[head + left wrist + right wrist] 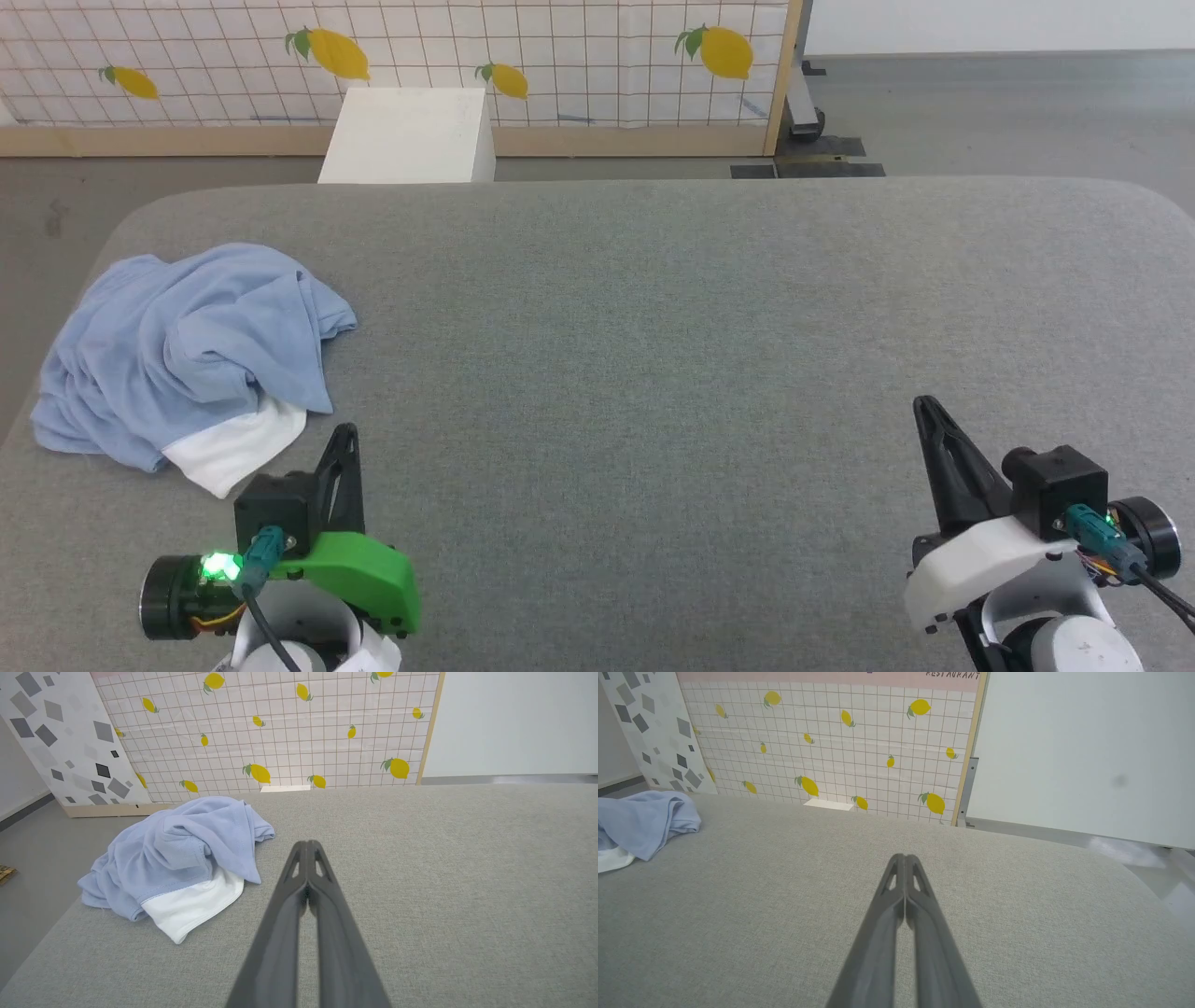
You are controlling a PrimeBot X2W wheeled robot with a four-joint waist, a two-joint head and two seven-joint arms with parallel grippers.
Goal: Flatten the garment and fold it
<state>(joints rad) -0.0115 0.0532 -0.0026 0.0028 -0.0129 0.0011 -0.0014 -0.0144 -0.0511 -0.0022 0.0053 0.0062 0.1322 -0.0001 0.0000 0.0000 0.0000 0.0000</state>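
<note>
A wide grey padded surface (672, 355) spans the scene, with a lemon-patterned panel (560, 65) standing beyond its far edge. The garment (187, 345) lies crumpled in a heap at the surface's left side, its white part turned out at the near edge. The left gripper (347, 432) sits just near and right of that heap, not touching it, fingers pressed together and holding nothing. The right gripper (923, 405), likewise closed and empty, is well apart at the near right.
</note>
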